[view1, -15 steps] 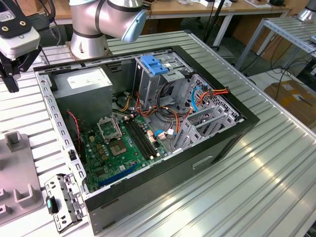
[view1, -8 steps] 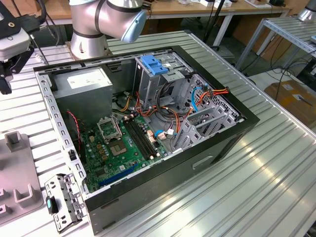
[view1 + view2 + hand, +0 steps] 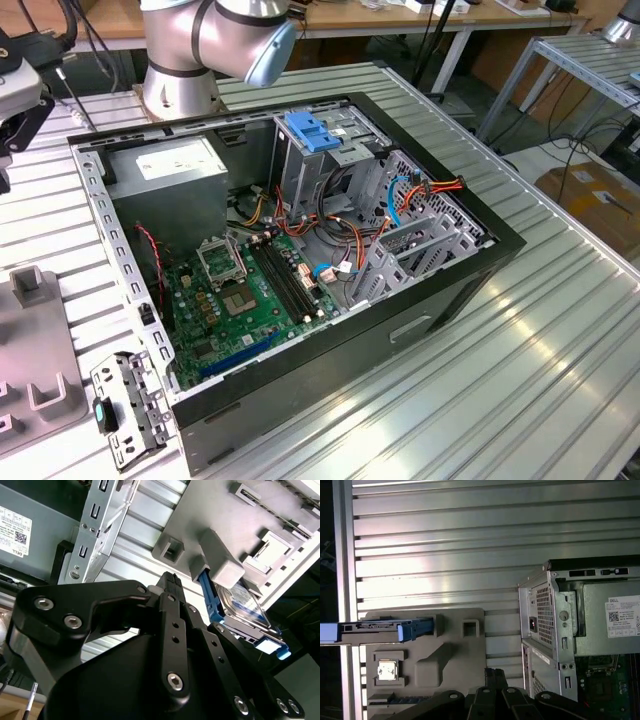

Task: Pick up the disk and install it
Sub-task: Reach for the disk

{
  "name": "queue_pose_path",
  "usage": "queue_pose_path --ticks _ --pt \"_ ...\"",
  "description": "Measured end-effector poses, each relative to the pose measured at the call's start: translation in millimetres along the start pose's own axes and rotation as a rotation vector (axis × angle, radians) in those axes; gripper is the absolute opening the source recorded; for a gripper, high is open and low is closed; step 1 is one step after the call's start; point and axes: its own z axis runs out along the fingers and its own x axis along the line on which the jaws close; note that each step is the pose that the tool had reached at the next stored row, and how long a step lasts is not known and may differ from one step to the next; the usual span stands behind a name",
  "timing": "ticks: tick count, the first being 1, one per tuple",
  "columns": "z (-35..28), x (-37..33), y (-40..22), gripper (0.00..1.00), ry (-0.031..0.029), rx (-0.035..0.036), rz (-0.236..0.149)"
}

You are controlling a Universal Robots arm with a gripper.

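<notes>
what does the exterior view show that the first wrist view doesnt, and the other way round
Exterior view: the blue latch piece, the orange and blue cables and the arm's silver joint.
First wrist view: the disk, standing on edge, and the tool, apart from the disk.
Shared: the ribbed table, the grey holder, the open computer case and its power supply with the white sticker.
</notes>
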Motion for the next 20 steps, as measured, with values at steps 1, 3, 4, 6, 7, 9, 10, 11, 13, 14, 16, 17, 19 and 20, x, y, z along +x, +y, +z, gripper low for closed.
queue_pose_path --ticks 1,3,4,6,7,9,10,11,13,14,16,17,19,20 --pt "0.1 1.0 -0.1 0.11 0.0001 0.0 0.0" --pt "0.3 3.4 -0.3 0.11 0.0003 0.0 0.0" --pt "0.4 4.4 -0.4 0.11 0.0003 -0.0001 0.0" --pt "0.6 6.7 -0.5 0.11 0.0007 0.0 0.0" --pt "0.7 7.7 -0.6 0.11 0.0009 0.0 0.0" --pt "0.9 9.7 -0.8 0.11 0.0012 0.0001 0.0" --pt "1.0 10.8 -0.9 0.11 0.0012 0.0 0.0" --pt "1.2 12.3 -1.0 0.11 0.0013 0.0 0.0" --pt "1.4 14.8 -1.2 0.11 0.0015 0.0001 0.0" --pt "1.5 15.7 -1.3 0.11 0.0017 0.0001 0.0" --pt "1.6 17.6 -1.4 0.11 0.0018 0.0001 0.0" --pt "1.7 18.3 -1.5 0.11 0.0019 0.0001 0.0" --pt "1.9 19.7 -1.6 0.11 0.0019 0.0 0.0" --pt "1.9 20.2 -1.6 0.11 0.002 0.0001 0.0"
